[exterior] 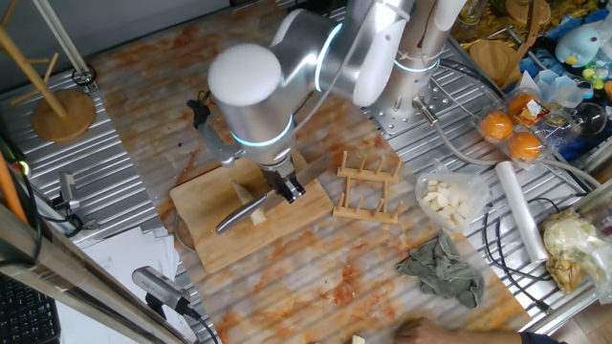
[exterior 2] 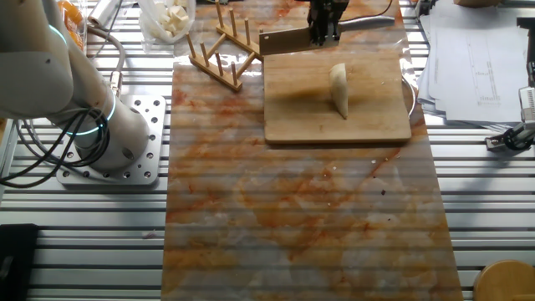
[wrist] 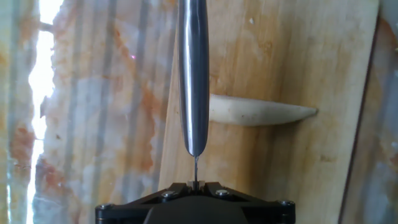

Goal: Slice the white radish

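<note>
- Nearest the hand camera, the gripper (wrist: pixel 194 186) is clenched on the knife (wrist: pixel 193 74), whose blade runs straight away from the lens, edge down
- Left of the handle lies bare worktop (wrist: pixel 93 112), streaked orange; the board (wrist: pixel 267 62) begins right under the knife
- Radish (wrist: pixel 261 113) lies crosswise on the board, its thick end hidden behind the handle and its tapered tip pointing right; whether steel touches it I cannot tell
- From the other fixed view the radish (exterior 2: pixel 338 89) sits whole near the board's middle, no slices cut
- Judging by its look, it is light, stiff and brittle, likely wet and prone to roll or skid under a cut
- Nothing pins it; pressing straight down across the thick end seems safest
- Rack (exterior: pixel 368 186) stands just right of the board (exterior: pixel 249 215)
</note>
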`<state>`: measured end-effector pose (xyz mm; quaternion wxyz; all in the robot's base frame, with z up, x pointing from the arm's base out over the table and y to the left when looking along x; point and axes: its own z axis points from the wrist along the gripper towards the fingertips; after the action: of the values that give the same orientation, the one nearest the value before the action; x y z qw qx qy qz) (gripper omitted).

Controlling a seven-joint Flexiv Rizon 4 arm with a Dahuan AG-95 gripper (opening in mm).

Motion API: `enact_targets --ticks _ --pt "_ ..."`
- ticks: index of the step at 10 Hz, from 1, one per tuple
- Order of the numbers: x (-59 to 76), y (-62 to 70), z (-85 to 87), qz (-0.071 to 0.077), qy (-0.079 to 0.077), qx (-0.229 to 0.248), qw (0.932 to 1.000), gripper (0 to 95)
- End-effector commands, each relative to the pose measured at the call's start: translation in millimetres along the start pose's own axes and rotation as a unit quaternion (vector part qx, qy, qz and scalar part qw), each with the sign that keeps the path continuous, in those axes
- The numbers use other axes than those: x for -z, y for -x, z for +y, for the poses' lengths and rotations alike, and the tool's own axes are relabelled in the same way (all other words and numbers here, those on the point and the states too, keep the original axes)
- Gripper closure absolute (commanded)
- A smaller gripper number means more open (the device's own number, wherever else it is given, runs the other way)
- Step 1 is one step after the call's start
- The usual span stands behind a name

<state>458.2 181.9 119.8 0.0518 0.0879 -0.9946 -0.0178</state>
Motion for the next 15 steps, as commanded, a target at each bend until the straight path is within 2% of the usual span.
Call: enact_targets --ticks 1,2,3,6,10,13,15 --pt "3.4 12.5 -3.9 0.005 -0.016 0.0 0.9999 95.0" --pt "3.8 15.6 -4.9 0.006 -0.016 -0.001 0.9999 95.0" --pt "2.3 28.5 -8.9 0.007 -0.018 -0.008 0.9998 95.0" --pt "-4.7 47.5 -13.6 0.008 -0.02 -0.018 0.9996 95.0" --pt "-19.2 58.5 -16.7 0.005 -0.03 -0.026 0.9992 95.0" --pt "-20.8 64.3 -19.4 0.004 -0.038 -0.026 0.9989 95.0" --pt "-23.3 69.2 -23.2 0.003 -0.036 -0.034 0.9988 95.0"
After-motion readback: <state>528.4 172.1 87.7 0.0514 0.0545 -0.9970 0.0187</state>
